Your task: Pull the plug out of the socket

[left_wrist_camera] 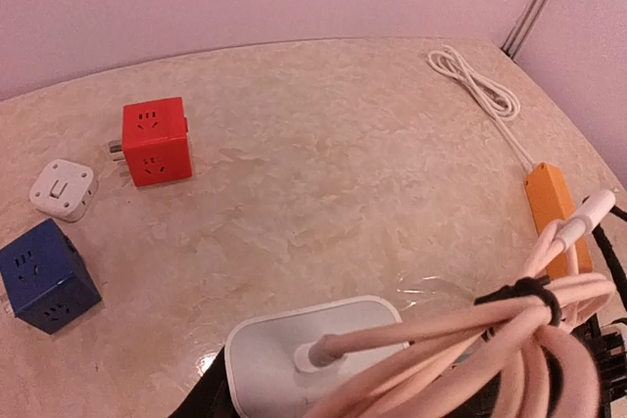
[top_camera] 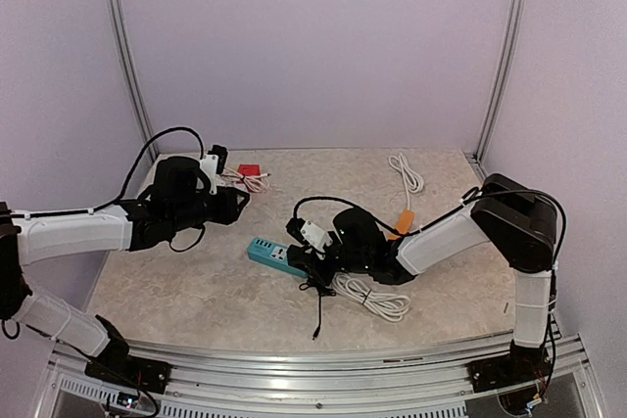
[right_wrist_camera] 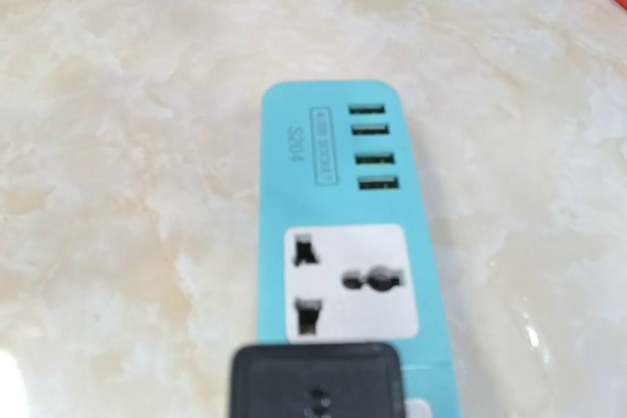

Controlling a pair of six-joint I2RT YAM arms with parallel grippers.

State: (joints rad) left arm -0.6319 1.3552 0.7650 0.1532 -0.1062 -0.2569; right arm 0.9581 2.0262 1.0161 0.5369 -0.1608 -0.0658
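On the surface (top_camera: 196, 291), centre: teal power strip (top_camera: 266, 251) with the black plug (right_wrist_camera: 315, 381) seated in its end by the right arm.
Right hand (top_camera: 315, 261): looks clenched on the black plug.
Left hand (top_camera: 233, 205): grasping a white charger (left_wrist_camera: 304, 340).
Handling: the black plug is likely rigid, light and friction-tight, so grip its body; the strip may lift.

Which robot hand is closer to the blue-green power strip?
The right hand. It is right over one end of the power strip. The left hand is farther back and left, apart from it, holding a white charger.
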